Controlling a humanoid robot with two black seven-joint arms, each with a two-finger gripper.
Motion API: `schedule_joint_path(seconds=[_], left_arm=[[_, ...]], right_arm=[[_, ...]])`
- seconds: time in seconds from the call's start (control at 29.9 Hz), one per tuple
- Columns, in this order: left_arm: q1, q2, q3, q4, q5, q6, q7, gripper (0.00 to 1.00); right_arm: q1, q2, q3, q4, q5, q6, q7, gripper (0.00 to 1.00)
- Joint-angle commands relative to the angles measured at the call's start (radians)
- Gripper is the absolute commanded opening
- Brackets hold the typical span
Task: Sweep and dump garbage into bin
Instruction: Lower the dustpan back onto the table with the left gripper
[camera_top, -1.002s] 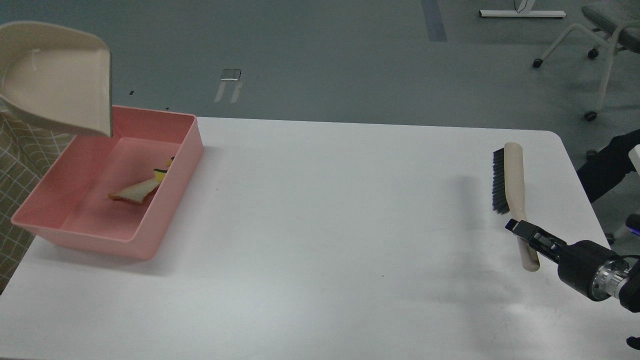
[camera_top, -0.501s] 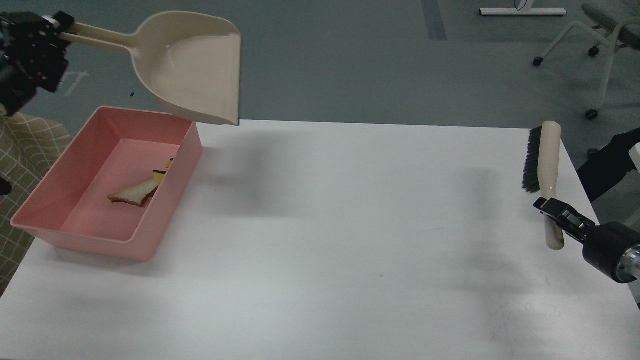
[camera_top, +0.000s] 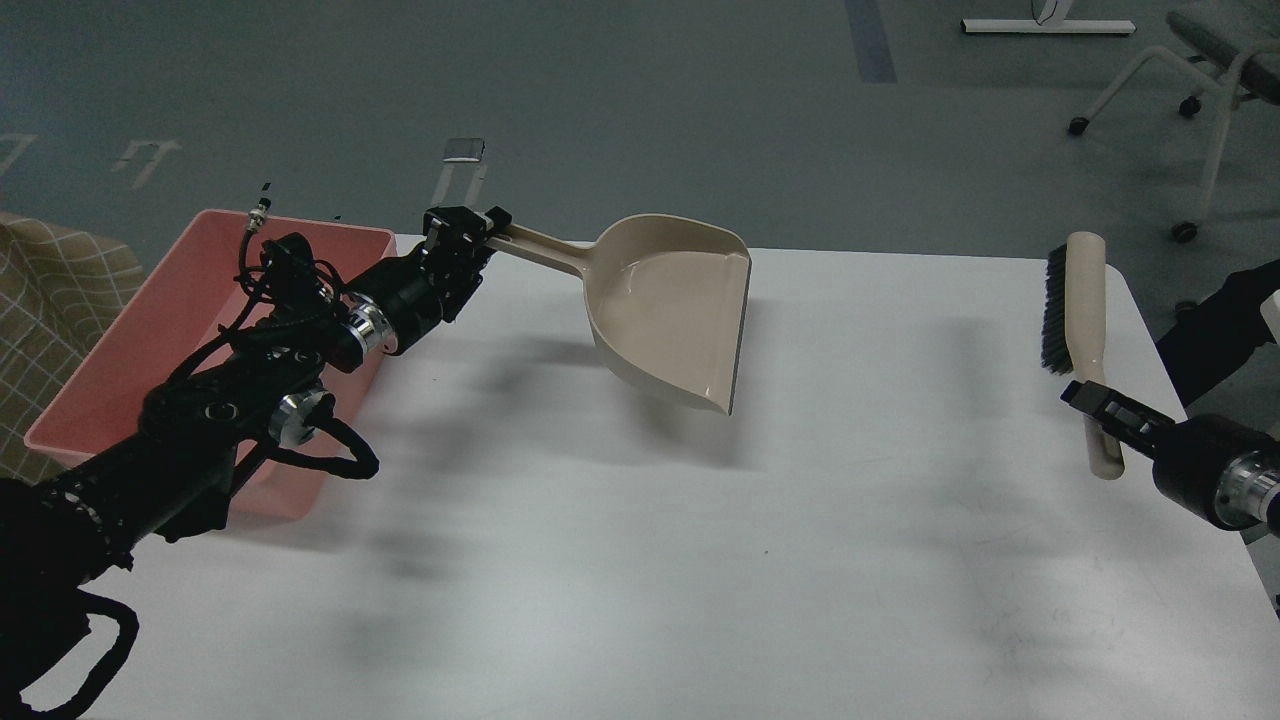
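My left gripper (camera_top: 478, 232) is shut on the handle of a beige dustpan (camera_top: 670, 308) and holds it above the white table (camera_top: 700, 560), right of the pink bin (camera_top: 150, 310). The pan's inside looks empty. My left arm crosses over the bin and hides its inside, so the garbage scraps are hidden. My right gripper (camera_top: 1092, 402) is shut on the handle of the beige brush (camera_top: 1078, 320) with black bristles, held upright near the table's right edge.
A checked cloth (camera_top: 50, 300) lies left of the bin. A chair (camera_top: 1200, 70) stands on the floor at the back right. The table's far edge runs just behind the dustpan.
My left arm has swung the dustpan from above the bin rightward and down over the table's middle. The arm now covers the bin's inside. The brush has stayed near the table's right edge.
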Motion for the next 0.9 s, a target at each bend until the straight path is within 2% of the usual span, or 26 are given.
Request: schedule_joint_path(seconds=[0.0,0.17,0.37,0.87], left_arm=[[0.029,-0.02,0.004,0.0,-0.001,0.037,0.007,0.01],[0.066,-0.045,0.004,0.0,-0.01,0.069,0.01,0.01],[0.081,-0.057,0.001,-0.015,-0.015,0.117,0.007,0.01],[0.109,-0.134,0.001,-0.026,-0.028,0.154,0.011,0.02]], right_arm=[[0.019,-0.012,-0.066,-0.001,-0.036,0.0,0.0,0.05],[0.047,-0.052,-0.153,0.008,-0.045,0.0,0.002,0.05],[0.05,-0.056,-0.164,0.034,-0.041,0.0,0.005,0.05],[0.047,-0.081,-0.212,0.071,-0.039,0.0,0.008,0.05]])
